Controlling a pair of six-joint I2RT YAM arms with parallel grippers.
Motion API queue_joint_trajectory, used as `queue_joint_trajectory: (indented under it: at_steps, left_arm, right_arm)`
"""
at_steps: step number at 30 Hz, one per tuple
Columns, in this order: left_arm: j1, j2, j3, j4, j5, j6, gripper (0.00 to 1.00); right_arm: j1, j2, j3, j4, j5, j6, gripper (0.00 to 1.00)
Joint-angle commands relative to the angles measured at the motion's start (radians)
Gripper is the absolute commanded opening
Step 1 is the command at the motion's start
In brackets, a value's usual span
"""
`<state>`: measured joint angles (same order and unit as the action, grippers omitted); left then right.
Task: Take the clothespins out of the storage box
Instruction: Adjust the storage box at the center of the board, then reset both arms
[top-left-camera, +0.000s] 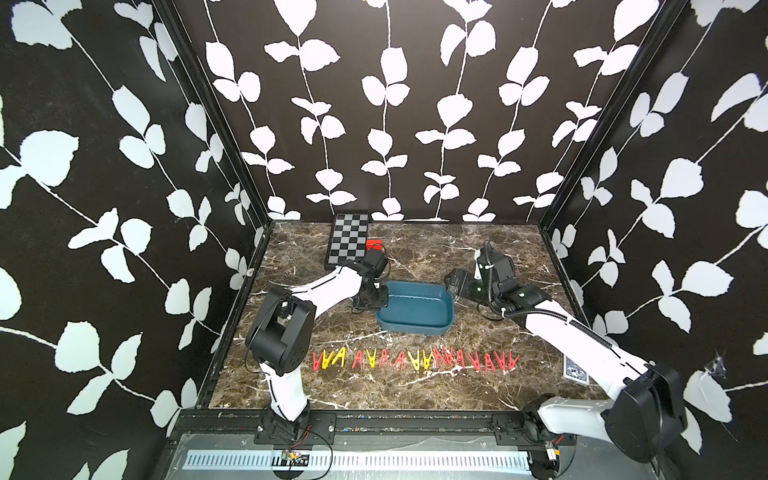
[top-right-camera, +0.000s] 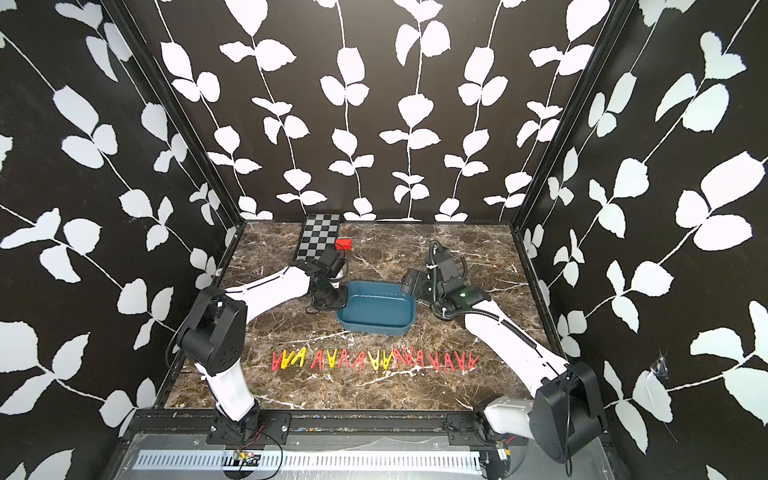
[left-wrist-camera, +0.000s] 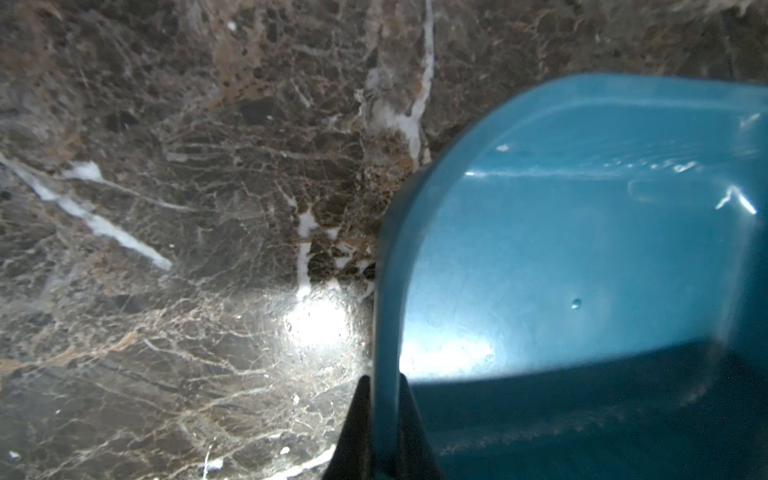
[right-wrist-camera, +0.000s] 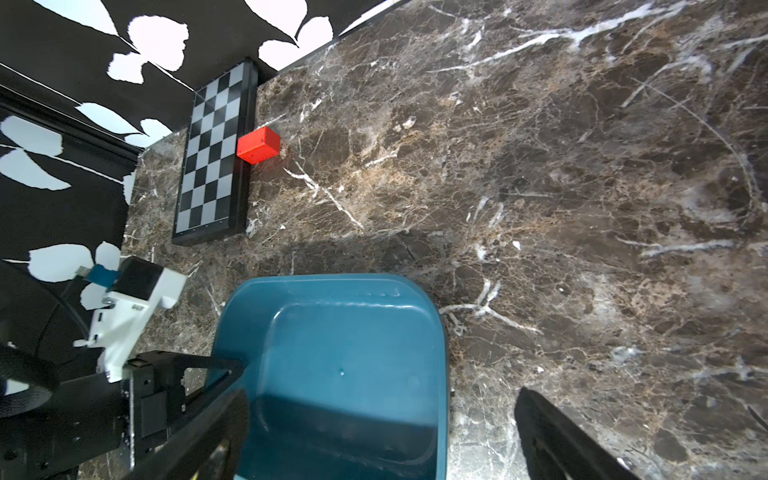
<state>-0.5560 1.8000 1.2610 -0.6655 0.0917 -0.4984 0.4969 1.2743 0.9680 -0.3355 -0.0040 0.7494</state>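
The teal storage box (top-left-camera: 415, 307) (top-right-camera: 376, 309) sits mid-table with nothing inside it. The clothespins (top-left-camera: 415, 359) (top-right-camera: 376, 360), red and yellow, lie in a row on the marble in front of the box. My left gripper (top-left-camera: 370, 305) (left-wrist-camera: 384, 378) is at the box's left end, its two fingers pressed on either side of the rim (left-wrist-camera: 386, 291). My right gripper (top-left-camera: 452, 284) (right-wrist-camera: 382, 392) hovers open over the box's right end. One of its fingers (right-wrist-camera: 224, 419) is above the box floor (right-wrist-camera: 345, 353); the other is above the marble.
A black-and-grey checkered board (top-left-camera: 348, 239) (right-wrist-camera: 208, 158) lies at the back left with a red block (top-left-camera: 374, 244) (right-wrist-camera: 257, 145) beside it. A dark patterned card (top-left-camera: 575, 370) lies by the right wall. Patterned walls close in three sides.
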Motion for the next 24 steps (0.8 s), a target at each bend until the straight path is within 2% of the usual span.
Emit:
queue_joint_trajectory:
  at_steps: [1,8,11,14,18,22,24]
  left_arm:
    - [-0.004,-0.062,-0.02,0.027,-0.019,0.019,0.23]
    - [-0.003,-0.162,0.004,0.015,-0.069,0.02,0.55]
    - [0.005,-0.228,0.028,0.004,-0.136,0.025,0.79]
    - [0.034,-0.298,0.035,-0.001,-0.231,0.03,0.95]
    - [0.099,-0.376,0.016,0.001,-0.414,0.097,0.99]
    - [0.157,-0.442,-0.068,0.083,-0.659,0.221,0.99]
    - [0.196,-0.462,-0.126,0.151,-0.706,0.264,0.99]
  right_arm:
    - [0.004,-0.035,-0.014,-0.018,0.058,-0.02,0.99]
    - [0.0,-0.093,-0.039,-0.001,0.204,-0.11,0.99]
    - [0.0,-0.137,-0.089,0.048,0.328,-0.177,0.99]
    - [-0.007,-0.183,-0.152,0.118,0.43,-0.288,0.99]
    - [-0.033,-0.22,-0.213,0.163,0.534,-0.366,0.99]
    - [-0.095,-0.207,-0.264,0.209,0.614,-0.435,0.99]
    - [-0.125,-0.183,-0.292,0.262,0.644,-0.472,0.99]
